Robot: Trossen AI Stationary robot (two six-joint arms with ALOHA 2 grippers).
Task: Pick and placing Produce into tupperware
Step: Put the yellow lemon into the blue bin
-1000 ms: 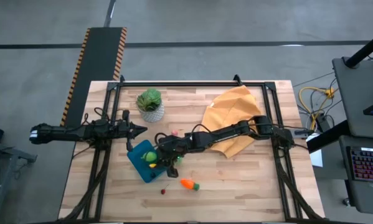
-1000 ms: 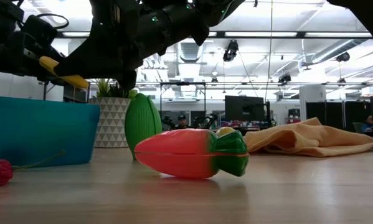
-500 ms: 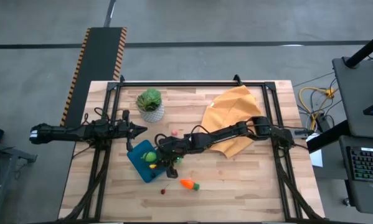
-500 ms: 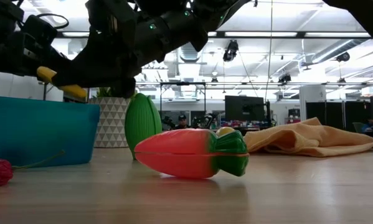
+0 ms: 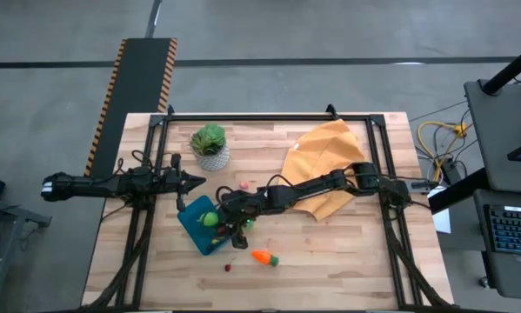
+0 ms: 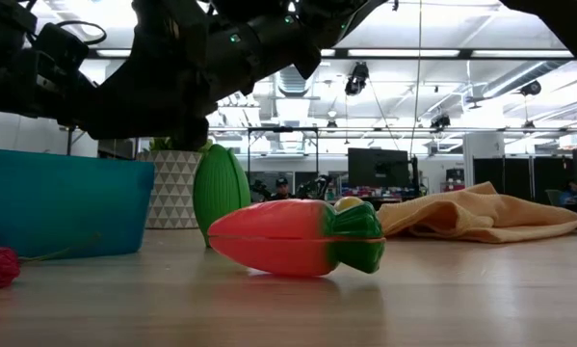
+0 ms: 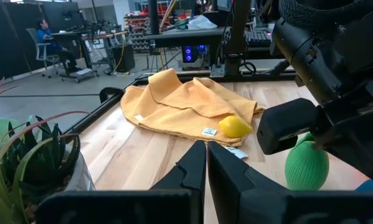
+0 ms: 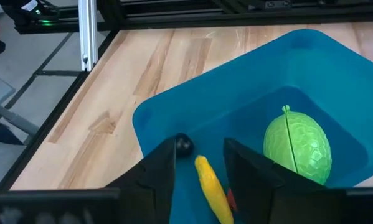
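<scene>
Right gripper [image 5: 218, 228] is hanging over the tupperware [image 5: 193, 228], fingers [image 8: 156, 177] spread apart and released, gripping nothing; a yellow produce piece [image 8: 212, 190] is lying in the tupperware between them, next to a green ribbed fruit [image 8: 297, 145] also inside. Tupperware is sitting on the surface [image 5: 347, 261] at about 7 o'clock from centre in the high view. Just off its 4 o'clock corner a small red piece [image 5: 228, 267] is lying on the wood, with the orange carrot [image 5: 263, 257] at 3 o'clock from that. A green oval piece [image 6: 221, 196] is standing upright behind the carrot in the low view. A yellow lemon [image 7: 235, 127] is resting at the edge of the orange cloth [image 5: 323, 163]. Potted plant [image 5: 210, 144] is at 12 o'clock from the tupperware. Left gripper [image 5: 194, 182] is waiting at 11 o'clock from the tupperware, fingers [image 7: 191, 163] clenched together, empty.
</scene>
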